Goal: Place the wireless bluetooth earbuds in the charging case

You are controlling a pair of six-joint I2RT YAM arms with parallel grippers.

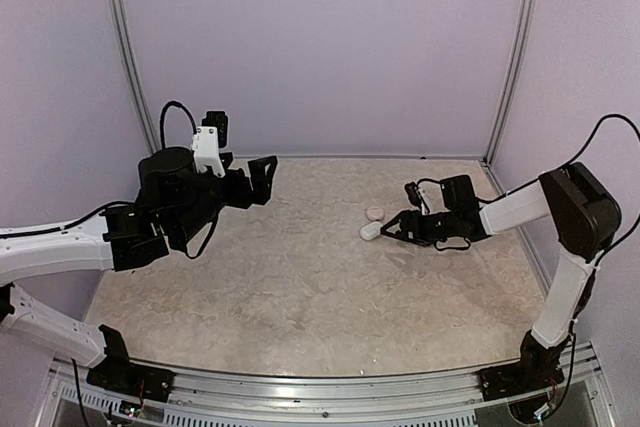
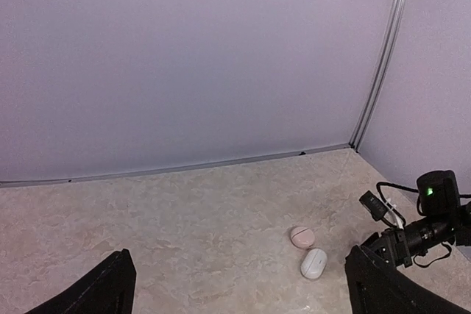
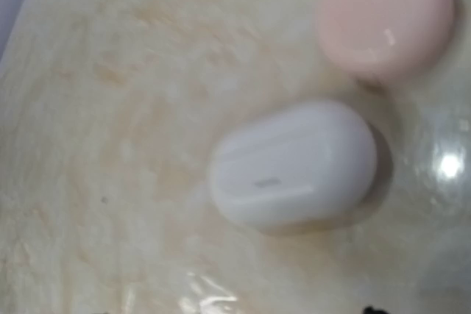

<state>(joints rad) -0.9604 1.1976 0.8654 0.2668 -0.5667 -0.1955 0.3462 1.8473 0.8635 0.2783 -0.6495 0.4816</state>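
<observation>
Jaws on the left gape wide, empty — right jaws stand apart, just beside the white case point(image 1: 370, 232).

Three plain, matte walls of pale lilac close in the space: a back wall point(image 1: 320, 47), a left wall point(image 1: 50, 97) and a right wall point(image 1: 590, 57), joined at the far corners by a slim aluminium left post point(image 1: 128, 57) and right post point(image 1: 515, 57). The table top point(image 1: 300, 297) is beige and marbled with a slight sheen, and a ribbed metal rail point(image 1: 330, 392) runs along its near edge. The light is soft and even, leaving one small bright glare point(image 3: 449, 165) on the surface in the right wrist view.
</observation>
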